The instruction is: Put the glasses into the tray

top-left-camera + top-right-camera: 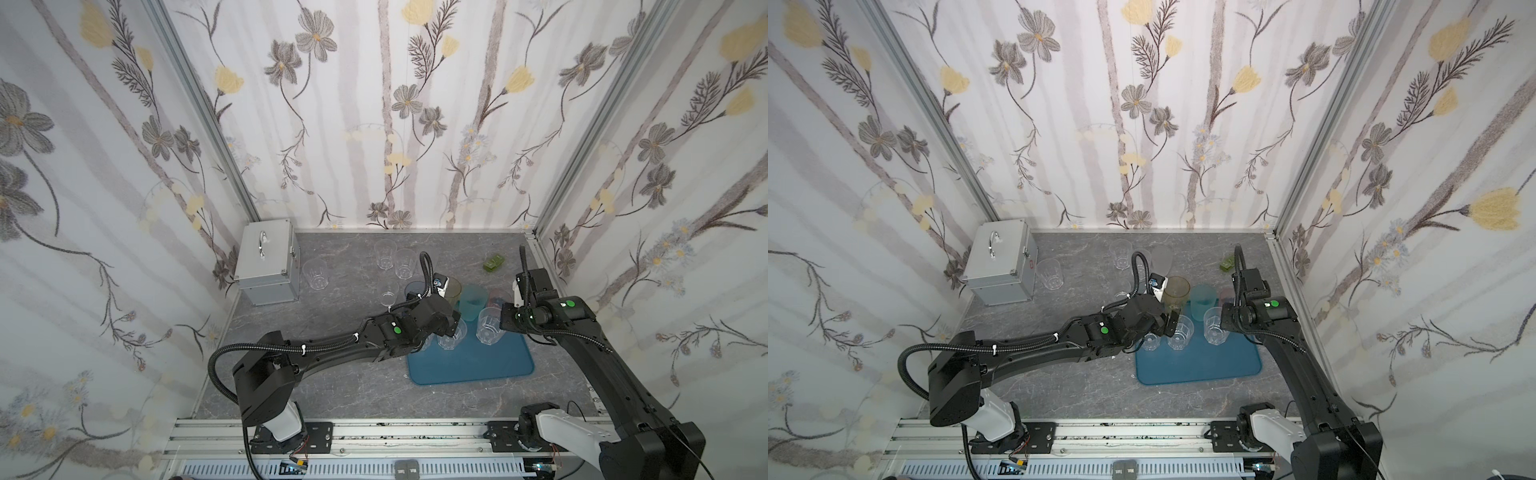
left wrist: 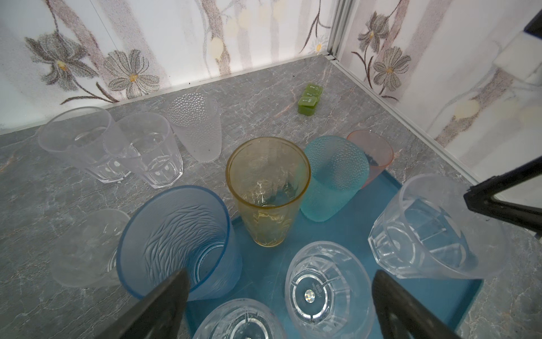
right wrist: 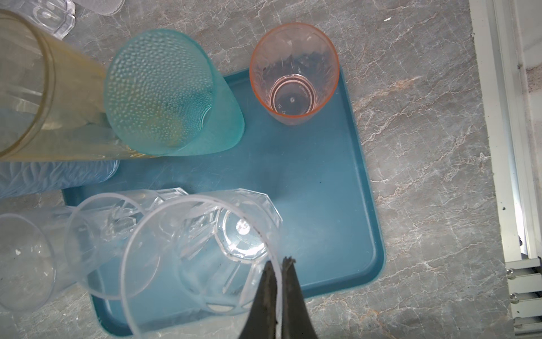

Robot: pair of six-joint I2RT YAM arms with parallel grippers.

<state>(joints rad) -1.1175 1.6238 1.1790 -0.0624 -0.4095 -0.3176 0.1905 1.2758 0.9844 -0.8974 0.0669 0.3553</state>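
The teal-blue tray lies right of centre on the table. Yellow, teal and pink glasses stand along its far edge. A blue glass stands at its left corner. My left gripper hangs open above two short clear glasses on the tray, holding nothing. My right gripper is shut on the rim of a clear faceted glass over the tray. Whether its base rests there I cannot tell.
Several clear glasses stand on the grey table behind and left of the tray. A silver metal case sits in the back left corner. A small green object lies at the back right, near the aluminium frame rail.
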